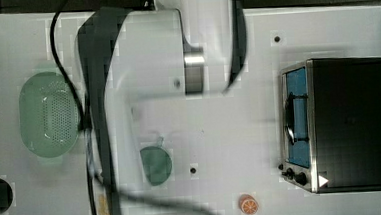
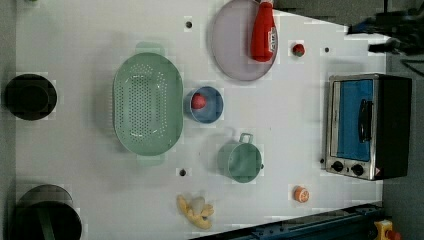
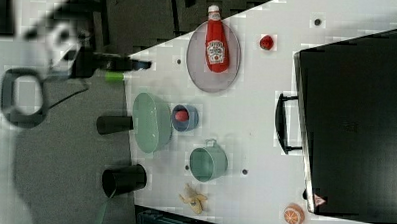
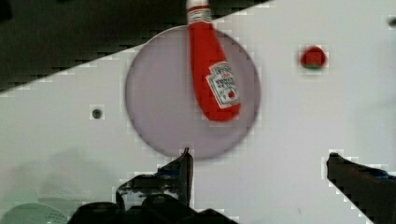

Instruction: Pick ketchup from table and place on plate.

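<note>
The ketchup (image 2: 262,32), a red bottle with a white cap and a white label, lies on its side on the pale lilac-grey plate (image 2: 230,45). Its cap end reaches past the plate's rim toward the table edge. The right view shows the same ketchup (image 3: 217,42) on the plate (image 3: 198,57). In the wrist view my gripper (image 4: 259,163) is open, its two dark fingers (image 4: 184,168) wide apart with nothing between them. It hangs clear of the ketchup (image 4: 212,74) and high above the table. My white arm (image 1: 147,90) covers the middle of the top view.
A strawberry (image 2: 298,49) lies just beside the plate. A blue bowl (image 2: 212,105) holds a red ball, next to a green perforated basket (image 2: 147,102). A green cup (image 2: 242,160), a banana (image 2: 195,210), an orange slice (image 2: 300,194) and a toaster oven (image 2: 367,125) share the table.
</note>
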You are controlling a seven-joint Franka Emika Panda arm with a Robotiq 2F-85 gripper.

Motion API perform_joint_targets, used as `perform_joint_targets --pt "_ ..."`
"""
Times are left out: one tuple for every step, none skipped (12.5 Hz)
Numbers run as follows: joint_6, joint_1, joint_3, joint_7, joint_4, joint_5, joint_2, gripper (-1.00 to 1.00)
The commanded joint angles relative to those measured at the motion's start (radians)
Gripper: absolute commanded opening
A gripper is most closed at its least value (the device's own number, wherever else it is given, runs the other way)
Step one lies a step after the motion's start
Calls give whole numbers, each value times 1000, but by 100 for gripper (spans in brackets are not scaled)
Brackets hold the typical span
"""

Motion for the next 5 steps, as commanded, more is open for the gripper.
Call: perform_joint_targets --pt "-74 -17 -25 215 -104 -8 -88 100" --pt "-74 -17 -35 236 -152 -9 -140 100" --pt "-74 -17 -43 239 -200 -10 -190 100" --pt "-73 -18 -51 240 -244 -14 -237 100" --pt "-73 -18 -56 242 -278 -14 -279 100"
